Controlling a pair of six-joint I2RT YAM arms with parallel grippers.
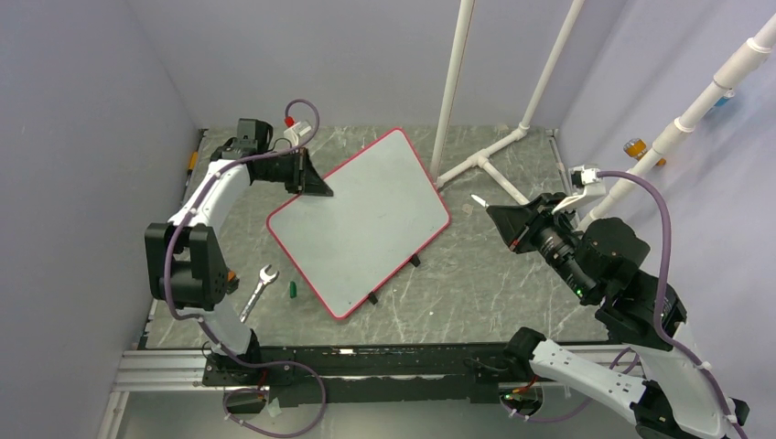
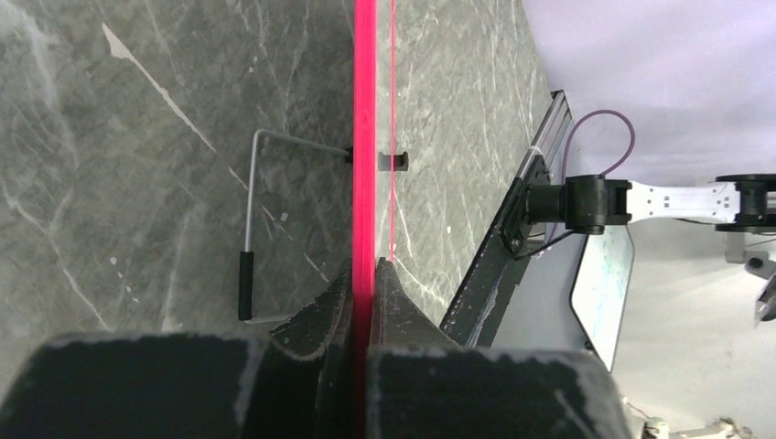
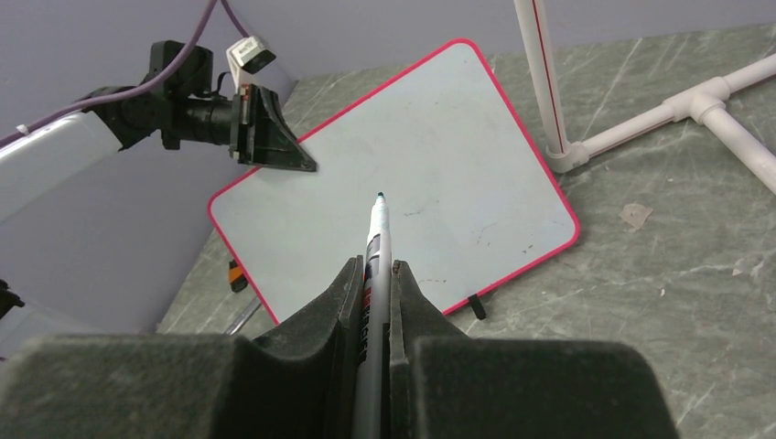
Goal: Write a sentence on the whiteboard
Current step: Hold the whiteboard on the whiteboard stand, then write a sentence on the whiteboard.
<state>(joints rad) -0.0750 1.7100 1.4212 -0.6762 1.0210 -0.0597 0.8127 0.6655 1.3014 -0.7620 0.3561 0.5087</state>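
The whiteboard (image 1: 366, 219), white with a thin red rim, lies turned at an angle in the middle of the table, with faint smudges and no green sentence showing on it. My left gripper (image 1: 316, 187) is shut on its far-left rim. In the left wrist view the red rim (image 2: 364, 137) runs edge-on between my fingers (image 2: 403, 306). My right gripper (image 1: 499, 215) is shut on a grey marker (image 3: 377, 229), held in the air to the right of the board. The uncapped dark tip points at the board (image 3: 403, 174) and is apart from it.
A wrench (image 1: 259, 288) and a small green cap (image 1: 293, 290) lie left of the board's near corner. A white pipe frame (image 1: 485, 165) stands at the back right. A wire stand (image 2: 252, 183) shows under the board. Walls close in left and back.
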